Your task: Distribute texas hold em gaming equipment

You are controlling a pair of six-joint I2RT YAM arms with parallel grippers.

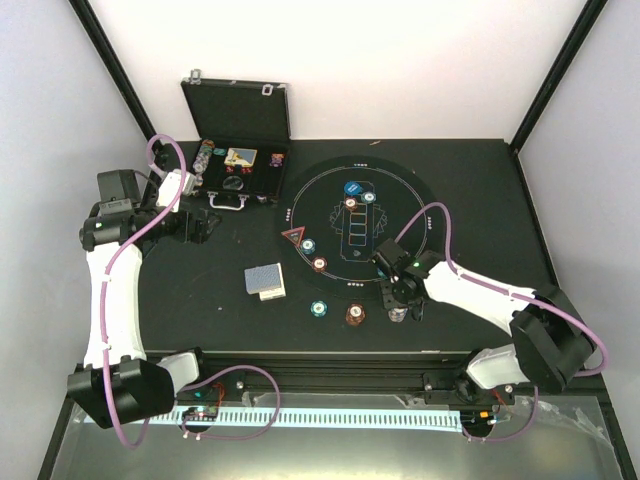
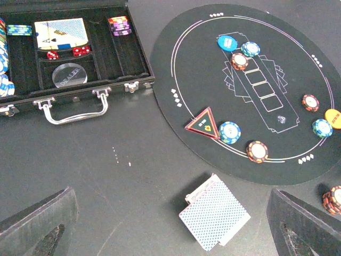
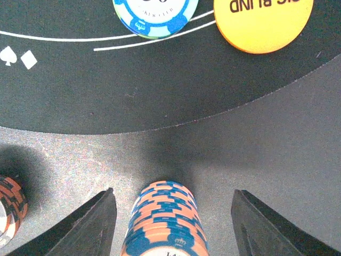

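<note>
My right end effector (image 3: 172,192) stands open astride the orange-and-blue chip stack (image 3: 165,218) on the counter (image 3: 277,149), with gaps on either side. Beyond it, on the mat (image 3: 106,80), an orange disc (image 3: 264,24) reads "BLIND". My left end effector (image 2: 170,224) gapes wide and empty, near the blue-backed cards (image 2: 214,218).

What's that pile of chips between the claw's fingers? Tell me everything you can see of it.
The chip stack is a neat upright column of round chips, edges striped salmon-orange and blue, plastic-looking. It stands on the table just off the mat's curved edge, between the right claw's open fingers, a gap on each side.
</note>
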